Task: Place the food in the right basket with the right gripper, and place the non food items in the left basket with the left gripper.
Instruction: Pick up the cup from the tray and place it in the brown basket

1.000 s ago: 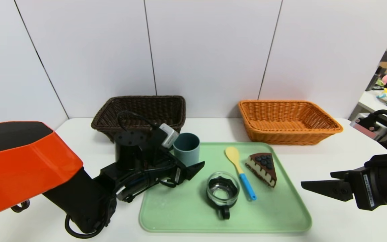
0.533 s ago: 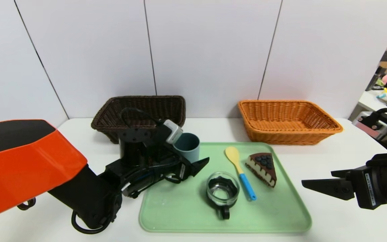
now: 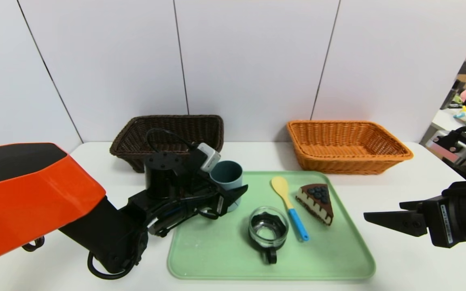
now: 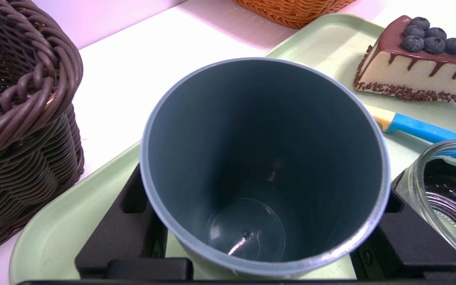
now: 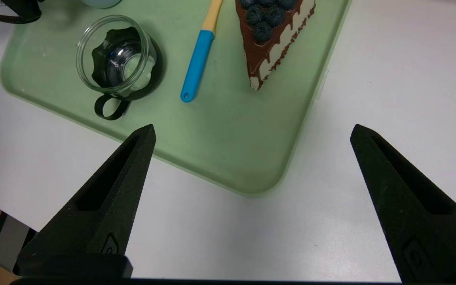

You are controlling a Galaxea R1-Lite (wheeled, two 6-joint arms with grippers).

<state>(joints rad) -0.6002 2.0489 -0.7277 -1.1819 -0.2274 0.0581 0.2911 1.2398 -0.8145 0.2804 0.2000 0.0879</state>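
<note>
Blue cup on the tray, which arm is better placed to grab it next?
Left. The left gripper already straddles the blue cup, beside the brown basket; the right gripper hangs open off the tray's right side.

A blue-grey cup stands upright at the tray's far left; glass mug, yellow-and-blue spatula and chocolate cake slice lie rightward. Both baskets, brown and orange, sit beyond.

Bright, even overhead light; soft shadows; sharp.
</note>
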